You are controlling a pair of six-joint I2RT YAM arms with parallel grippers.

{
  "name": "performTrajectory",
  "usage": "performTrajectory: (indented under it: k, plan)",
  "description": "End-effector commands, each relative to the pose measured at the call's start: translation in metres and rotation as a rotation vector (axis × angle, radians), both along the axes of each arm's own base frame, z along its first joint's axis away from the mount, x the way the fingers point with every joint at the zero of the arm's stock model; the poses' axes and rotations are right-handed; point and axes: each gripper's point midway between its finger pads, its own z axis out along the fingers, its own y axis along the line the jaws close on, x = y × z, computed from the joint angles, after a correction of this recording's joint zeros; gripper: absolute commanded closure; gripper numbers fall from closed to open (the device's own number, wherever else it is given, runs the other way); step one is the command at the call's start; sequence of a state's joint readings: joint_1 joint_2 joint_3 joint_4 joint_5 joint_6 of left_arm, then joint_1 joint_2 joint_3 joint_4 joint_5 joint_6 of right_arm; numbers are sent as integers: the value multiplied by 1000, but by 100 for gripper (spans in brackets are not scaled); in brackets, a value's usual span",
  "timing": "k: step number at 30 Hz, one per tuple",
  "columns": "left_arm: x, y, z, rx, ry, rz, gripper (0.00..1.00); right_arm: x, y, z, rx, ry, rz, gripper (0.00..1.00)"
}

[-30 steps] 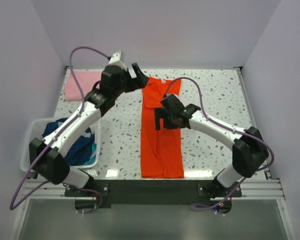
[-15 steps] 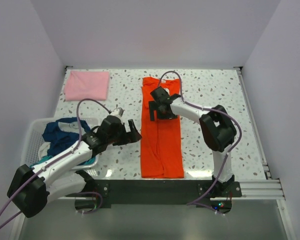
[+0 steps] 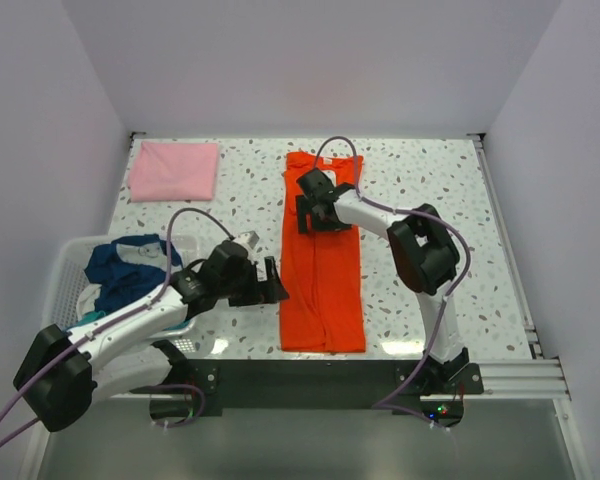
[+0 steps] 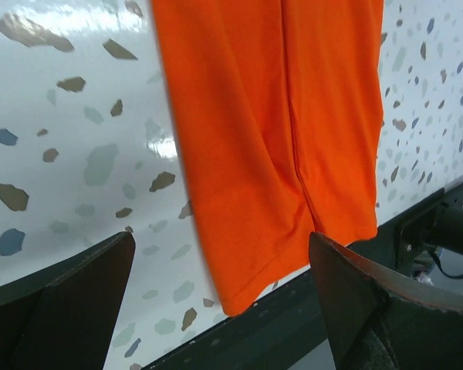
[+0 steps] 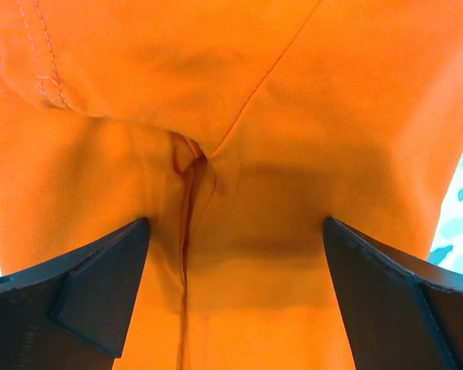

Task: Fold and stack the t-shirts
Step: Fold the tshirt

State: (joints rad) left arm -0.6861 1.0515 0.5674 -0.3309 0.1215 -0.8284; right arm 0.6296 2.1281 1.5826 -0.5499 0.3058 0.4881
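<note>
**Both jaws released over the orange shirt**

The orange shirt (image 3: 322, 290) lies flat on the speckled table (image 3: 430, 180), folded into a long strip.

The left gripper (image 3: 272, 283) sits low just beside the strip's near left edge, jaws spread wide and holding nothing. In its wrist view the shirt's near end fills the space ahead of the jaws – the hem corner sits almost midway between the two tips, with a seam running away from the right one. Bare table lies ahead of the left tip; the table's dark front rail passes by the right tip.

The right gripper (image 3: 315, 218) hangs over the strip's far half, jaws also wide apart and gripping nothing. Orange cloth fills most of its wrist view – a puckered seam sits between the tips, nearer the left one, and a double-stitched hem crosses beyond it. Whether the tips touch the cloth cannot be told.

A folded pink shirt (image 3: 174, 170) lies well beyond the left jaws. Behind them, beside the arm, a blue shirt (image 3: 130, 268) is heaped in a white basket (image 3: 55, 290).
</note>
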Motion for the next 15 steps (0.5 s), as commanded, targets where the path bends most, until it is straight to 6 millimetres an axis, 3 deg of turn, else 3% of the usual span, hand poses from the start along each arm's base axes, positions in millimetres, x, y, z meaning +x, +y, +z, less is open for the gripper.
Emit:
performTrajectory:
  k: [1,4,7,11,12,13,14,15]
  plan:
    - [-18,-13,-6,-35,49,-67,0,21,-4,-2,-14,-48,-42,1]
    - [-29,-24,-7,-48,68,-103,0,25,-2,1,-6,-54,-39,1]
    - [-40,-29,-9,-33,88,-128,0,25,5,17,36,-50,-20,1]
    - [-58,-26,-15,23,121,-153,0,13,13,55,118,-60,19,1]
    - [-61,-25,-17,33,125,-155,2,7,11,78,141,-75,24,1]
    - [-66,-25,-20,34,138,-152,3,1,15,87,168,-77,37,1]
    - [-72,-27,-21,34,143,-169,4,-14,13,84,192,-47,50,1]
    - [-75,-28,-22,35,149,-176,7,-19,14,109,241,-101,54,1]
